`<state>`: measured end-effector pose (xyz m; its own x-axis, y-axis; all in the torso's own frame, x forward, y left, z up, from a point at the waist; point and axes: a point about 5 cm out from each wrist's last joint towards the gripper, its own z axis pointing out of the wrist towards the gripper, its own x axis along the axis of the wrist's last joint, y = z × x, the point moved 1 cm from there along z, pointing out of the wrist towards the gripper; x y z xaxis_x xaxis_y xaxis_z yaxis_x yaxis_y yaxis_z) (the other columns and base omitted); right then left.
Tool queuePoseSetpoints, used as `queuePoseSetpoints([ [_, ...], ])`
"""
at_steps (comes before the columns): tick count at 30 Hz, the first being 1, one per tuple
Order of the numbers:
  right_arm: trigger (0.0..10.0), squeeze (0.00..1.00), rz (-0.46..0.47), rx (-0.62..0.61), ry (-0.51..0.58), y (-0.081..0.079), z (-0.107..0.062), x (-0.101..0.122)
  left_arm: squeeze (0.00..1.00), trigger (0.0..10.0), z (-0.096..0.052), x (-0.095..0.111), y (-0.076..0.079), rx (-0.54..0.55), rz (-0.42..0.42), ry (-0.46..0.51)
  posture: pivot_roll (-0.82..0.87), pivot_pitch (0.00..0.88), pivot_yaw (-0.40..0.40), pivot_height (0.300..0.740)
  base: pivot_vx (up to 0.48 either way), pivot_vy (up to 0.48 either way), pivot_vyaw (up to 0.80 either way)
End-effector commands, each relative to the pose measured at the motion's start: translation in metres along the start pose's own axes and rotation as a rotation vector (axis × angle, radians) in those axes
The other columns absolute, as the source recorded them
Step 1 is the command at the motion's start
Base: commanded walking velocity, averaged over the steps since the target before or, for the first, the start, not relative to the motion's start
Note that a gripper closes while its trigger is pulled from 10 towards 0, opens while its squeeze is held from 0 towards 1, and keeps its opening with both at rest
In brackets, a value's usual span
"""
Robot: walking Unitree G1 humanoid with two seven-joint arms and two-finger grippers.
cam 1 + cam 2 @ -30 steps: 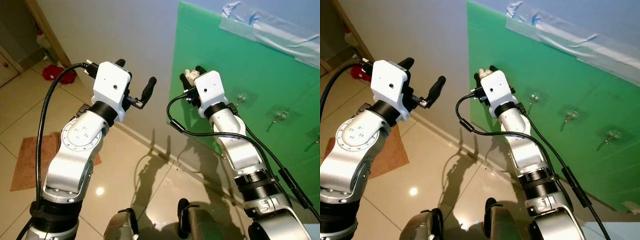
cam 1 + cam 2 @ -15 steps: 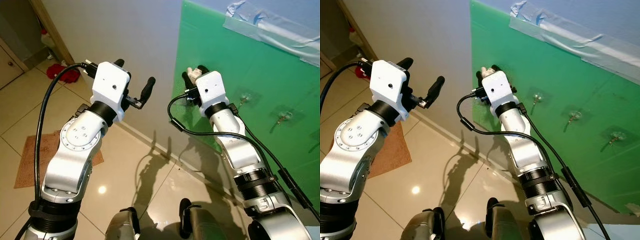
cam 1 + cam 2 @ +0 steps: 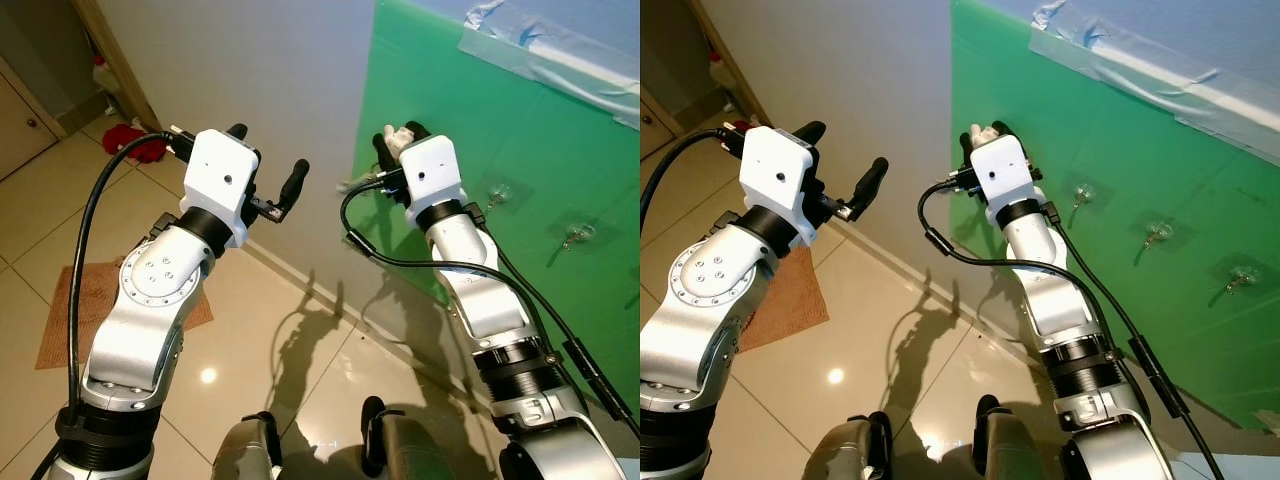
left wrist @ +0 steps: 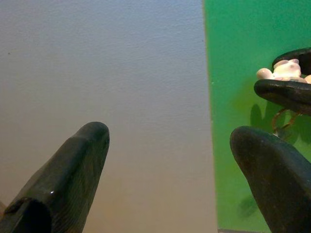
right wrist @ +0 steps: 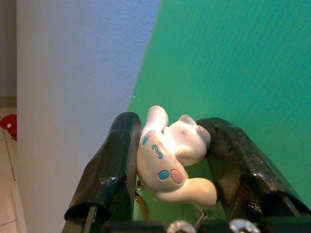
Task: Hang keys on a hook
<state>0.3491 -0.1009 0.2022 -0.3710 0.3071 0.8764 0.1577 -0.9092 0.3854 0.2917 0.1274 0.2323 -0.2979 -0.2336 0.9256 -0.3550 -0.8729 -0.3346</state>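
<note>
Right gripper [image 5: 167,160] raised before the green board [image 3: 520,130], its fingers clamped on a white figurine keychain [image 5: 170,156] (key ring dangling beneath), clear wall hooks [image 3: 1082,192] off to its right, left gripper [image 3: 265,160] spread apart, facing the grey wall [image 3: 270,70].

Floor: glossy beige tiles [image 3: 30,190] with dark grout lines, meeting the grey wall [image 3: 260,70] along a pale skirting.
Rug: a brown-orange mat [image 3: 75,310] lies flat on the tiles to the robot's left.
Red item: a crumpled red cloth [image 3: 135,145] lies on the tiles near the wooden door frame [image 3: 115,62].
Reflection: a bright light spot [image 3: 208,376] on a tile.
</note>
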Motion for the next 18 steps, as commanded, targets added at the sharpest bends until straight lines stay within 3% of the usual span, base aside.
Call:
queuePoseSetpoints([
  [1, 0.0, 0.0, -0.017, -0.087, 0.039, 0.021, -0.001, 0.01, 0.0, 10.0, -0.003, 0.002, 0.001, -0.006, 0.005, 0.006, 0.02, 0.231, 0.04, 0.74, 0.0, 0.0, 0.0],
  [10, 0.0, 0.0, 0.025, -0.087, 0.036, 0.022, -0.001, 0.014, 0.0, 10.0, -0.002, 0.002, 0.003, -0.013, 0.004, 0.006, 0.01, 0.23, 0.039, 0.74, 0.0, 0.0, 0.0],
  [12, 0.0, 0.0, 0.107, -0.057, -0.007, 0.016, -0.003, 0.009, 0.0, 10.0, -0.002, 0.001, 0.003, -0.016, 0.005, 0.006, 0.01, 0.23, 0.039, 0.74, 0.0, 0.0, 0.0],
  [18, 0.0, 0.0, 0.143, 0.008, -0.064, 0.002, -0.01, -0.002, 0.0, 10.0, -0.001, 0.001, 0.003, -0.019, 0.007, 0.004, 0.01, 0.229, 0.039, 0.74, 0.0, 0.0, 0.0],
])
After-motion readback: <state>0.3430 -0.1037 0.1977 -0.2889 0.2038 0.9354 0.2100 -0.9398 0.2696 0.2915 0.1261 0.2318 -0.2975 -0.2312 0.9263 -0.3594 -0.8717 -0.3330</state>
